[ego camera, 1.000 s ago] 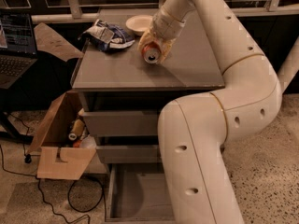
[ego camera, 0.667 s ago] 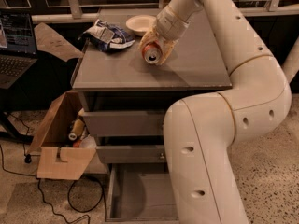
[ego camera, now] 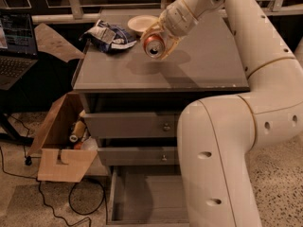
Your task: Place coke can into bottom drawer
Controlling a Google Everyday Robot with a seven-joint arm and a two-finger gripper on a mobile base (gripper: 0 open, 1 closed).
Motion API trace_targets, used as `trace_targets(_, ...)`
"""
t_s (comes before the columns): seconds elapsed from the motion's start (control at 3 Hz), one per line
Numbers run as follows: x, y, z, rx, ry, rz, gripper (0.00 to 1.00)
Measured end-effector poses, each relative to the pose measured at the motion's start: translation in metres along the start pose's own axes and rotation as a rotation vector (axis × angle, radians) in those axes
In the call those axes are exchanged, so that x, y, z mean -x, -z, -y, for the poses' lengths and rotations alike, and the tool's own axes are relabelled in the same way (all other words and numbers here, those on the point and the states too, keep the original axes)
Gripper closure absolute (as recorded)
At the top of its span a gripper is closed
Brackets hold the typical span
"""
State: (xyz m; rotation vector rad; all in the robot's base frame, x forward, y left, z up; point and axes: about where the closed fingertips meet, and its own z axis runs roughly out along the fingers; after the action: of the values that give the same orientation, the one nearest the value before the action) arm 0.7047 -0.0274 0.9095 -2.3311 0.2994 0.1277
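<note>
- While the gripper (ego camera: 160,40) clamps the coke can (ego camera: 154,45) between its two fingers, the can lies tilted on its side with its silver top turned toward the camera.
- Gripper and can sit at about 12 o'clock in the view, over the rear left part of the cabinet top (ego camera: 203,67).
- A shadow falls on the grey surface at the can's 7 o'clock, and the can looks lifted clear of that surface.
- At the can's 11 o'clock, a white bowl (ego camera: 141,22) rests near the cabinet's rear edge, just beside the gripper.
- At the can's 9 to 10 o'clock, a blue-and-white chip bag (ego camera: 108,32) lies crumpled on the rear left corner, near the can but apart from it.
- At 6 o'clock in the view, well below the can, the bottom drawer (ego camera: 142,197) stands pulled out; its flat grey floor shows, and its right part is hidden behind the arm (ego camera: 222,141).
- Between the cabinet top and the bottom drawer, the upper drawer (ego camera: 128,125) and the middle drawer (ego camera: 128,156) are shut, each with a small round knob.
- From 5 o'clock the arm rises, bends at 3 o'clock and reaches across to the can.
- At the cabinet's 8 o'clock, a cardboard box (ego camera: 61,164) stands open on the floor with small items inside.
- At 10 o'clock in the view, a laptop (ego camera: 16,46) shows at the left edge.
</note>
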Motion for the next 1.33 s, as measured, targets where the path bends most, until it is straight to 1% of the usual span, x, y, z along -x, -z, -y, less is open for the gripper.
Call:
trace_targets(0.33,-0.007,-0.004,0.005,-0.018,-0.002,-0.018,1.00)
trace_targets(0.67,0.014,-0.005,0.001,-0.063,-0.037,0.087,1.00)
trace_targets(1.0,0.036,0.004,-0.003,-0.126,-0.072,0.181,1.00)
trace_targets(1.33,0.061,0.027,-0.007,-0.197,-0.111,0.249,1.00)
